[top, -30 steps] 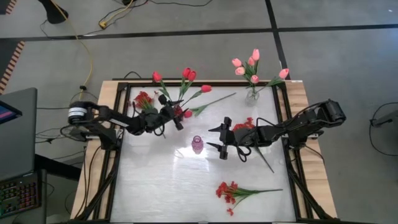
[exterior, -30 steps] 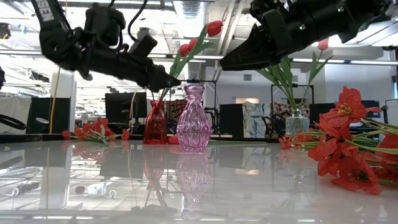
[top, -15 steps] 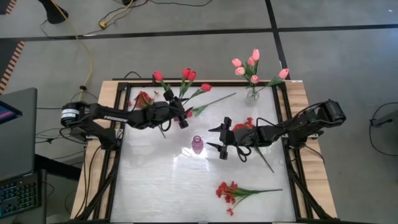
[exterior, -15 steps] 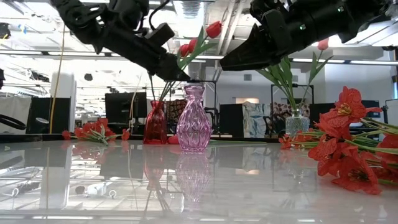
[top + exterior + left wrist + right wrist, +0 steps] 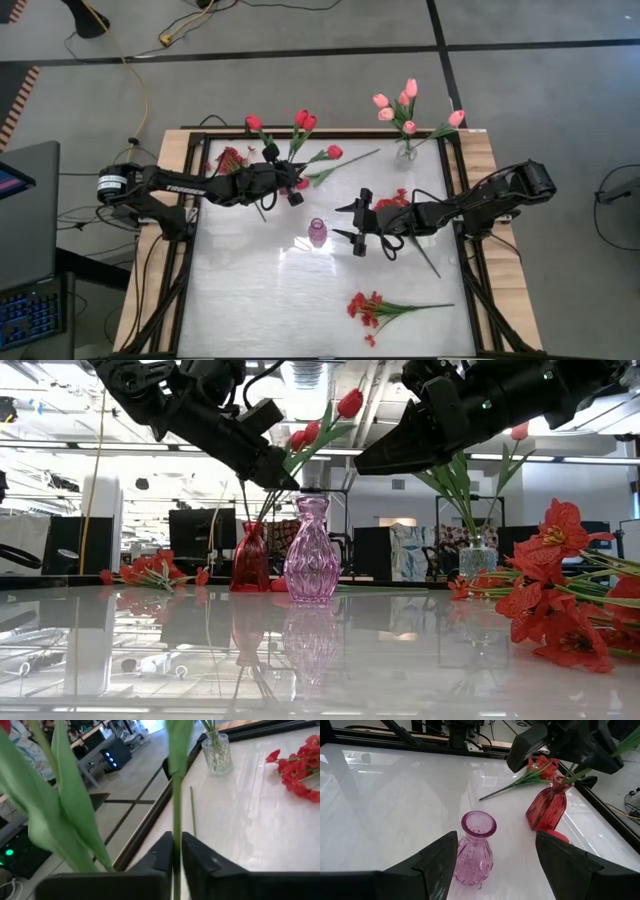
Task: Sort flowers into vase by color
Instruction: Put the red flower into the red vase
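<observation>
White tabletop (image 5: 300, 290), left gripper (image 5: 176, 851) pinched on red tulip stem (image 5: 177, 815) above red vase (image 5: 547, 810), right gripper (image 5: 496, 851) spread short of pink vase (image 5: 476, 849)

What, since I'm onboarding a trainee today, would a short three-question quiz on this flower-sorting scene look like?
1. True or false: the right tool is shut on the pink vase.
2. What does the left tool grip? A) a green flower stem B) the red vase C) nothing
3. Which flowers stand in the clear vase at the table's far edge?

Key: 1. False: it is open, and the vase stands apart, ahead of its fingers. 2. A. 3. Pink tulips.
</observation>
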